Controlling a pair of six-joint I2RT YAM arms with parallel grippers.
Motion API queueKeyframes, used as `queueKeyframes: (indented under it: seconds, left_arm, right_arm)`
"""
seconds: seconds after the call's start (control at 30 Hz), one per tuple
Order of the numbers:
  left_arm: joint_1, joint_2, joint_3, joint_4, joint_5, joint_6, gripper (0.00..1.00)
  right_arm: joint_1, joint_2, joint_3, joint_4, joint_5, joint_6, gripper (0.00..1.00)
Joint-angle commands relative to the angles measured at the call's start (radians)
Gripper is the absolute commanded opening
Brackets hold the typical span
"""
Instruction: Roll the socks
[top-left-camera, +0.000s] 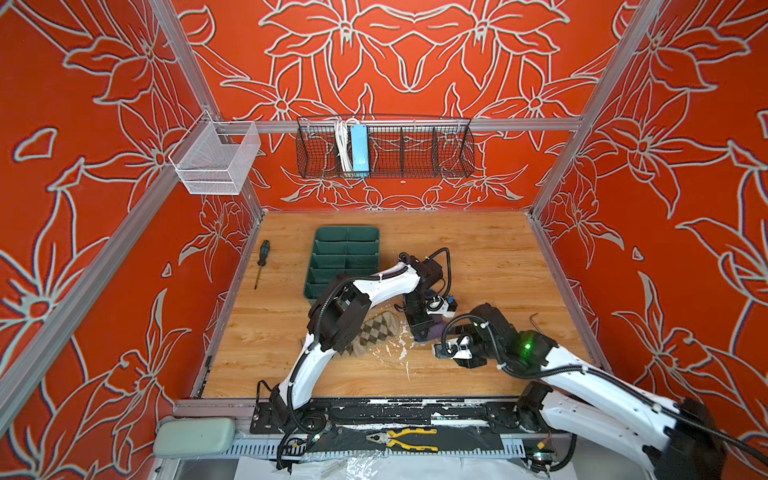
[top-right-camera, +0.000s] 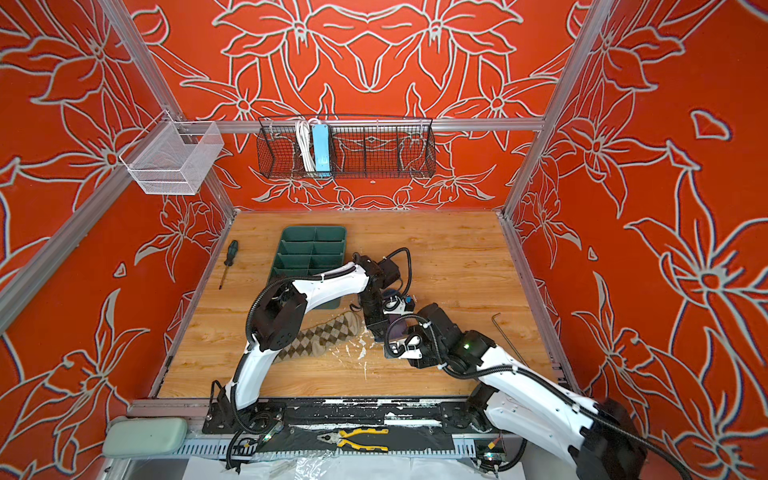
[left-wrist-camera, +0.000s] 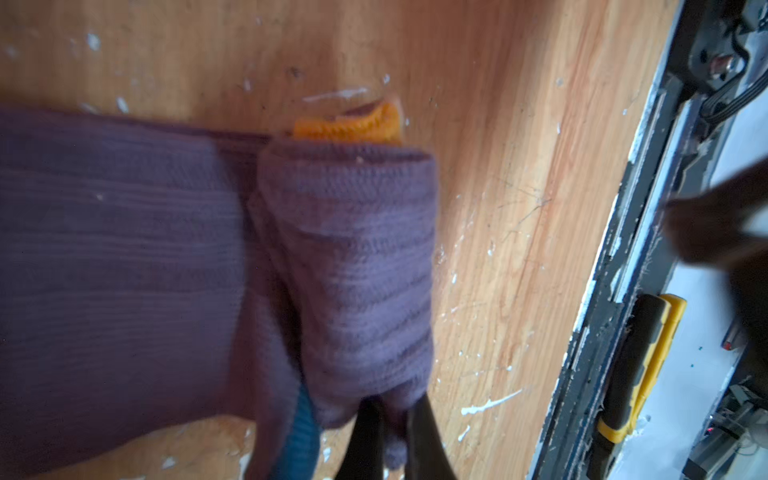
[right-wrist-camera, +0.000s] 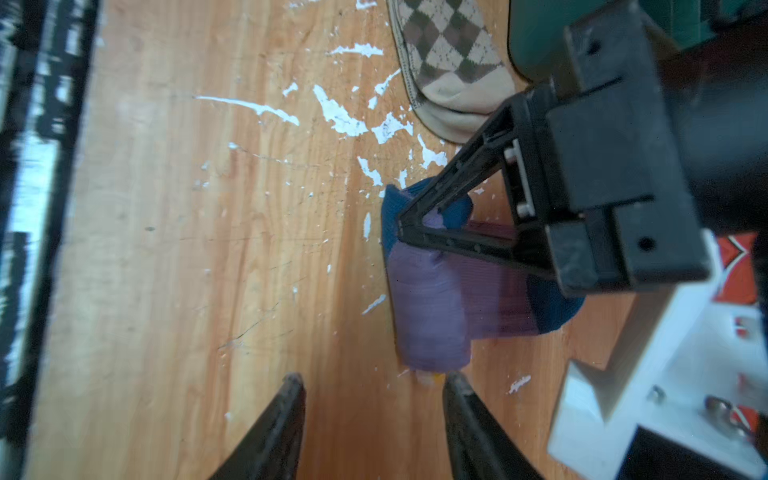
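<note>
One sock (left-wrist-camera: 345, 257) — purple — in left hand (left-wrist-camera: 392, 419).

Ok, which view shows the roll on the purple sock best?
The left wrist view: the purple sock fills it, rolled end clear, orange cuff peeking out, left gripper shut on it. The right wrist view shows the roll smaller, partly behind that gripper. In both top views only a sliver shows between the arms.

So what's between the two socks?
Bare table flecked with white scuffs, with the left gripper slanting over it; the right wrist view shows it.
</note>
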Motion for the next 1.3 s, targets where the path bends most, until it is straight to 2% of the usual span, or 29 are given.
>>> queueKeyframes:
  seconds: [0.0, 0.2, 0.33, 0.43, 0.53, 0.7, 0.77, 0.9, 1.07, 1.27]
  left_arm:
    - [0.002, 0.031, 0.009, -0.039, 0.024, 0.015, 0.00]
    - [0.003, 0.033, 0.006, -0.038, 0.025, 0.016, 0.00]
    - [0.003, 0.025, 0.004, -0.037, 0.029, 0.021, 0.02]
    - [0.003, 0.014, 0.001, -0.033, 0.029, 0.022, 0.03]
    - [0.003, -0.007, -0.009, -0.019, 0.023, 0.017, 0.07]
    - [0.011, -0.093, -0.070, 0.053, 0.020, -0.006, 0.16]
    - [0.024, -0.149, -0.108, 0.098, 0.023, -0.030, 0.20]
    - [0.072, -0.271, -0.202, 0.210, 0.027, -0.093, 0.24]
    - [0.153, -0.478, -0.401, 0.430, -0.071, -0.201, 0.24]
    - [0.192, -0.768, -0.688, 0.712, -0.380, -0.271, 0.25]
  right_arm:
    - [0.008, 0.095, -0.002, 0.205, 0.065, -0.053, 0.56]
    - [0.008, 0.263, 0.002, 0.291, 0.100, -0.084, 0.54]
    - [0.009, 0.346, 0.001, 0.365, 0.167, -0.054, 0.52]
    - [0.008, 0.394, 0.019, 0.366, 0.190, -0.036, 0.42]
    - [0.009, 0.424, 0.039, 0.324, 0.191, -0.021, 0.26]
    - [0.009, 0.438, 0.059, 0.226, 0.169, 0.035, 0.05]
    - [0.009, 0.445, 0.075, 0.170, 0.135, 0.058, 0.01]
    - [0.004, 0.468, 0.115, 0.069, 0.045, 0.103, 0.00]
    - [-0.014, 0.544, 0.222, -0.108, -0.079, 0.154, 0.00]
    - [-0.065, 0.650, 0.374, -0.315, -0.205, 0.186, 0.01]
